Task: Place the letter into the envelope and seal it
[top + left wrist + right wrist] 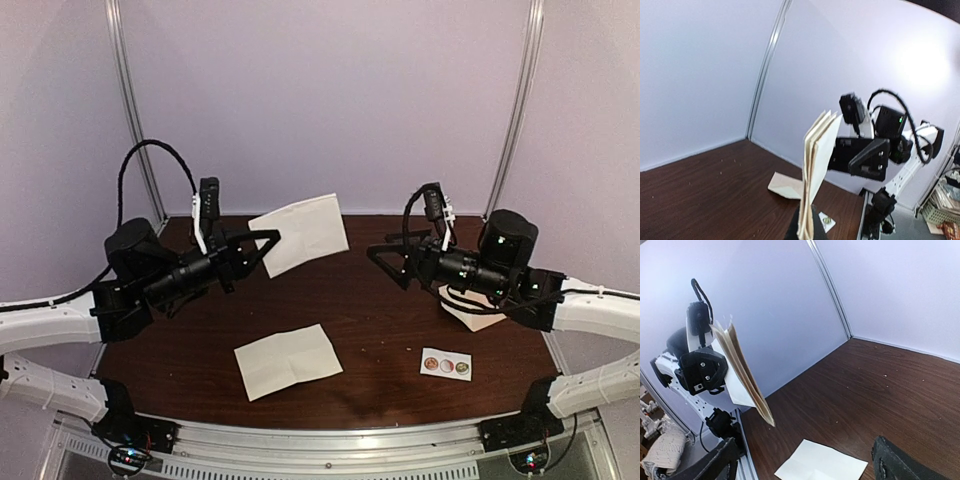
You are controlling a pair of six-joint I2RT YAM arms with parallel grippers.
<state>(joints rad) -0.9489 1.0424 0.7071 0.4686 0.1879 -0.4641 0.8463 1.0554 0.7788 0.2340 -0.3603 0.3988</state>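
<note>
My left gripper (258, 247) is shut on a folded whitish letter (300, 233) and holds it up above the back of the table. In the left wrist view the letter (817, 160) stands edge-on, rising from the shut jaws (807, 226). The pale tan envelope (468, 306) lies flat on the table at the right, partly under my right arm, and it shows again in the left wrist view (788, 186). My right gripper (386, 257) is open and empty, raised and facing the held letter (742, 372). Its fingers (715, 465) are spread wide.
A second creased whitish sheet (288, 360) lies flat at the front middle of the dark wood table (380, 310); it also shows in the right wrist view (822, 466). A small white strip with three round stickers (445, 364) lies at the front right. Lilac walls enclose the table.
</note>
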